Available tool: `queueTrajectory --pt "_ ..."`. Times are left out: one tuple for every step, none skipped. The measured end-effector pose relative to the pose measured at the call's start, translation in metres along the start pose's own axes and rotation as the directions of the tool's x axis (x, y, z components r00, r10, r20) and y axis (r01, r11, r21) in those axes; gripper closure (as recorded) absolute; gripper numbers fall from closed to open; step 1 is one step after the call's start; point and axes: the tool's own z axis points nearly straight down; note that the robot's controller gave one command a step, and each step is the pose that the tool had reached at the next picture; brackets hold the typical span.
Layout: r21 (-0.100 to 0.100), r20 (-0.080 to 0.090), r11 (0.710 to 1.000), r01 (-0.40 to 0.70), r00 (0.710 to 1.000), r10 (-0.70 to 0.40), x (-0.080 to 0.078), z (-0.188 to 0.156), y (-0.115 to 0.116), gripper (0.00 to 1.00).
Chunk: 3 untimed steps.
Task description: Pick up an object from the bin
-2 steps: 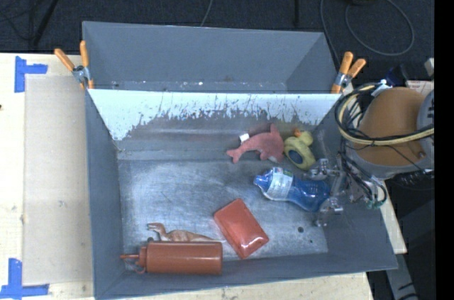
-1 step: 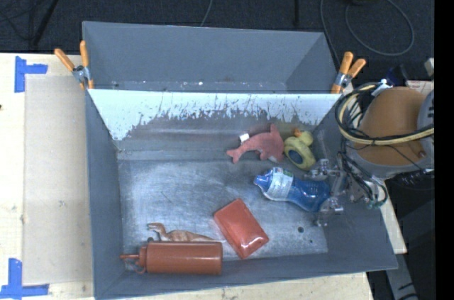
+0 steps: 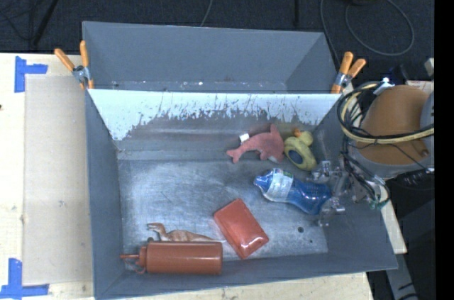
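My gripper (image 3: 331,196) hangs low at the right side of the bin, close to the right wall. It sits right at the blue end of a crushed blue and clear plastic bottle (image 3: 289,190), which lies on its side on the bin floor. I cannot see whether it grips the bottle. Just behind the bottle a yellow rubber toy (image 3: 301,150) rests near the back right corner. A pink dolphin toy (image 3: 258,145) lies to the left of the yellow one.
A red rectangular block (image 3: 241,228) lies in front of the bottle, mid-floor. A brown cylinder-shaped bottle (image 3: 181,257) lies along the front wall, with a tan dinosaur figure (image 3: 179,235) just behind it. The orange-covered wrist with cables stands over the right rim.
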Motion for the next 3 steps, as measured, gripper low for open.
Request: queueTrajectory --pt "0.000 -0.002 1.000 0.001 1.000 -0.001 0.000 -0.021 0.000 1.00" --pt "0.003 0.005 1.000 0.001 1.000 -0.001 -0.002 -0.036 0.000 1.00" --pt "0.003 0.006 1.000 0.001 1.000 -0.001 -0.002 -0.047 0.000 1.00"
